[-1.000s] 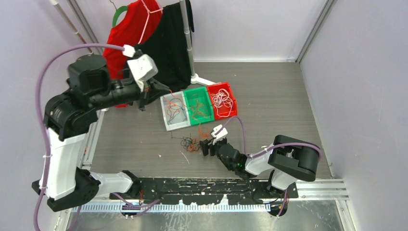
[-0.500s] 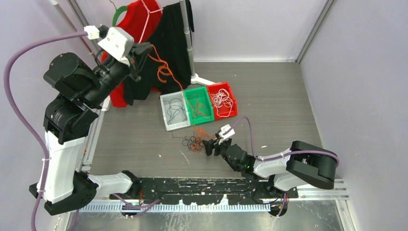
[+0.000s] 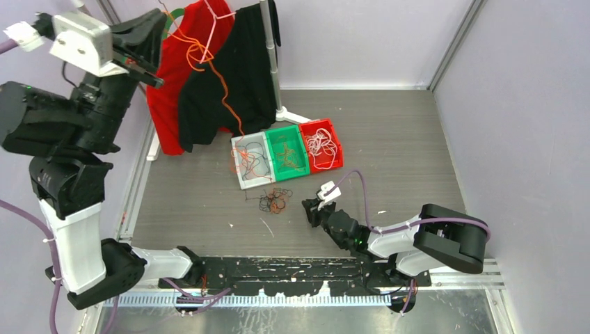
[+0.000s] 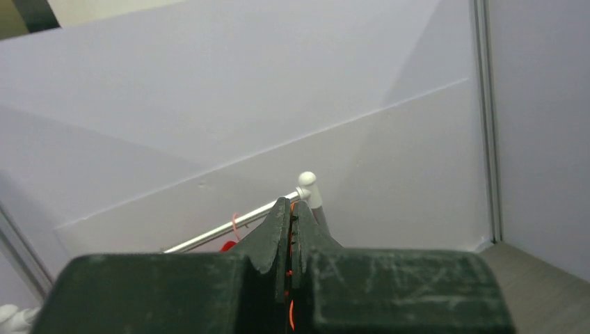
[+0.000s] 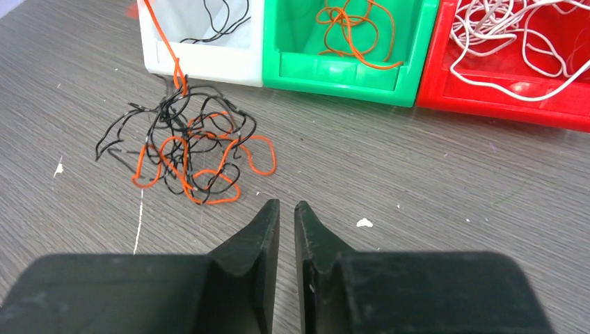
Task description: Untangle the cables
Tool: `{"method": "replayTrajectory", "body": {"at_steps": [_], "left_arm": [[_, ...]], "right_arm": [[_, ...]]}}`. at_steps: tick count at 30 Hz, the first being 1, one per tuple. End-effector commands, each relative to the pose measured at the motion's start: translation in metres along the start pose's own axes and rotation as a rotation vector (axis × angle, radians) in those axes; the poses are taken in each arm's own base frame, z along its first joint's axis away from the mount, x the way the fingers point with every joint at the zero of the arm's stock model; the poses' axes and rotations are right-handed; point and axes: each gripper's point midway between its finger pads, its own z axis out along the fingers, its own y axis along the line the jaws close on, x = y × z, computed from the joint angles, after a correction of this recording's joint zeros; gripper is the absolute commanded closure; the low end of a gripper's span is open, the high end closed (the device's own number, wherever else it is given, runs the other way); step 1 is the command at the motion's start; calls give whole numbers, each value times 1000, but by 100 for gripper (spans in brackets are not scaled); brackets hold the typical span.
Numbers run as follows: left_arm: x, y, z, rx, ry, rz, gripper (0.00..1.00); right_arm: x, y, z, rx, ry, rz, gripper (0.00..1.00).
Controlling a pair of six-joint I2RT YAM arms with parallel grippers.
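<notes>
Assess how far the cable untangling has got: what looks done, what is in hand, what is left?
Done: cables lie sorted in the white bin, green bin and red bin. In hand: the left claw, raised high, is shut on an orange cable running down into the snarl. Left: that black-and-orange snarl on the table; the right claw, nearly shut and empty, sits near it.

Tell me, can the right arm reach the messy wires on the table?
Probably yes. The right gripper sits low beside the wire pile, only bare table between them. Its jaws look nearly closed and must open first.
</notes>
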Motion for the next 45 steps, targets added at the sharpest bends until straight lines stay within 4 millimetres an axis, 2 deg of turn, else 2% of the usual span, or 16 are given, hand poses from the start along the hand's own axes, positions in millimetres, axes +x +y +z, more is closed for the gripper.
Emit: {"method": "replayTrajectory", "body": {"at_steps": [1,4,6,8,9,10,12,15,18,21,24,28,31,36,40,45], "left_arm": [[-42,21,-3,-65,-119,33,100],[-37,7,-4,16,-89,30,100],[-28,-6,-7,83,-63,23,100],[-19,-15,-8,121,-45,15,100],[-14,-20,-6,137,-34,11,100],[-22,-18,-15,142,-50,11,100],[-23,-19,-18,152,-51,8,100],[-23,-21,-19,166,-51,7,100],[-24,-23,-20,176,-53,5,100],[-24,-25,-21,187,-52,-3,100],[-25,-27,-21,194,-56,-10,100],[-29,-27,-22,198,-67,-14,100],[-32,-27,-23,203,-77,-13,100],[-30,-30,-24,216,-75,-23,100],[-29,-31,-24,218,-77,-22,100],[-31,-29,-25,211,-84,-21,100]], "right_arm": [[-10,1,-1,-1,-43,51,79],[-28,9,0,-29,-81,43,53],[-50,18,2,-58,-110,23,42],[-80,37,3,-123,-138,-14,33],[-89,45,4,-155,-140,-36,29],[-105,55,3,-189,-163,-42,27],[-125,74,2,-264,-173,-70,22],[-150,107,3,-395,-171,-105,17],[-151,128,10,-468,-145,-146,15],[-146,136,22,-492,-118,-180,18],[-144,131,36,-452,-111,-193,25],[-142,126,43,-438,-116,-177,34],[-141,124,38,-460,-108,-179,33],[-144,107,40,-443,-93,-167,30],[-143,116,49,-491,-59,-175,24],[-133,121,66,-511,-20,-204,25]]}}
